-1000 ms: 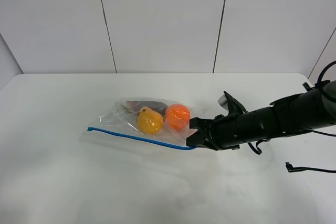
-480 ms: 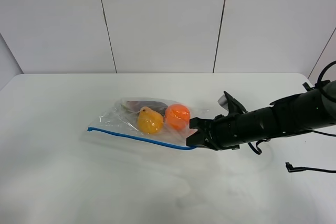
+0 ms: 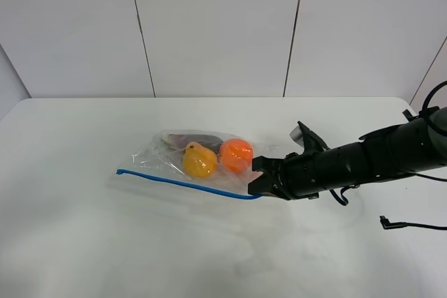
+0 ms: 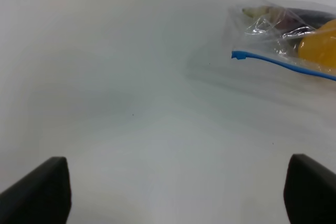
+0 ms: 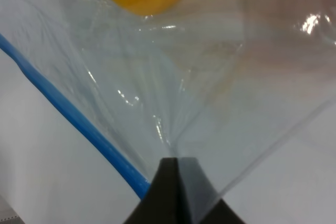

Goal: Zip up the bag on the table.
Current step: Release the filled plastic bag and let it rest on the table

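Note:
The clear bag (image 3: 202, 162) lies on the white table (image 3: 91, 242), holding a yellow fruit (image 3: 199, 160), an orange fruit (image 3: 235, 154) and something dark behind them. Its blue zip strip (image 3: 183, 183) runs along the near edge. My right gripper (image 3: 257, 180) is shut on the bag's right corner, right at the end of the strip; the right wrist view shows the closed tips (image 5: 176, 167) pinching plastic beside the strip (image 5: 68, 114). My left gripper (image 4: 176, 198) is open and empty, well short of the bag's left end (image 4: 273, 35); its arm does not show in the high view.
A loose black cable with a plug (image 3: 394, 225) lies on the table at the right, near my right arm (image 3: 377, 155). The table's far edge meets a white panelled wall (image 3: 209, 33).

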You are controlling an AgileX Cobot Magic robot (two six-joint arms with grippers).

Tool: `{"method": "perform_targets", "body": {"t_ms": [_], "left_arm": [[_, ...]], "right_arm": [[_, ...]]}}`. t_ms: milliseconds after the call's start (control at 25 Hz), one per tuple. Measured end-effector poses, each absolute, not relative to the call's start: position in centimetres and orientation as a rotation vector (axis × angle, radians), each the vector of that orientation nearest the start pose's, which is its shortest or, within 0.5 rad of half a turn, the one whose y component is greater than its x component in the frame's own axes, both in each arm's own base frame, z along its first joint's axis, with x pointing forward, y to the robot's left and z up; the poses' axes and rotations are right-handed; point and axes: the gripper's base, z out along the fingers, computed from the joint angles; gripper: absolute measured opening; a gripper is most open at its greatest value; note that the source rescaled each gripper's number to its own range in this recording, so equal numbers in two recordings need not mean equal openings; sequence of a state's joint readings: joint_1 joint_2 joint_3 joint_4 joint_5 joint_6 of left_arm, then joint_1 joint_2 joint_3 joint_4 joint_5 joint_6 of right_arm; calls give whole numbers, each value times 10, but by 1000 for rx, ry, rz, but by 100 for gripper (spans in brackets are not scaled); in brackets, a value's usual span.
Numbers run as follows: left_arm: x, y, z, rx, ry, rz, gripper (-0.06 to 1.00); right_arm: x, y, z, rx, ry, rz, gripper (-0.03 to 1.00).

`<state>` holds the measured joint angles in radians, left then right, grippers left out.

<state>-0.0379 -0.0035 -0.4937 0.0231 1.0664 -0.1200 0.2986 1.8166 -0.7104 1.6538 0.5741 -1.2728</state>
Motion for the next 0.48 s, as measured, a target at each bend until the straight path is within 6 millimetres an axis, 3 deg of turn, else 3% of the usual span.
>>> {"method": "perform_targets", "body": {"t_ms": [360,400,480], "left_arm": [[-5,2,275,-85,2052,-70,96],[-5,2,275,-85,2052,-70,96],[-5,2,275,-85,2052,-70,96]], "right_arm": [[272,135,123,-110,2600,992,2],[272,135,123,-110,2600,992,6],[272,135,123,-113,2600,992,26]]}}
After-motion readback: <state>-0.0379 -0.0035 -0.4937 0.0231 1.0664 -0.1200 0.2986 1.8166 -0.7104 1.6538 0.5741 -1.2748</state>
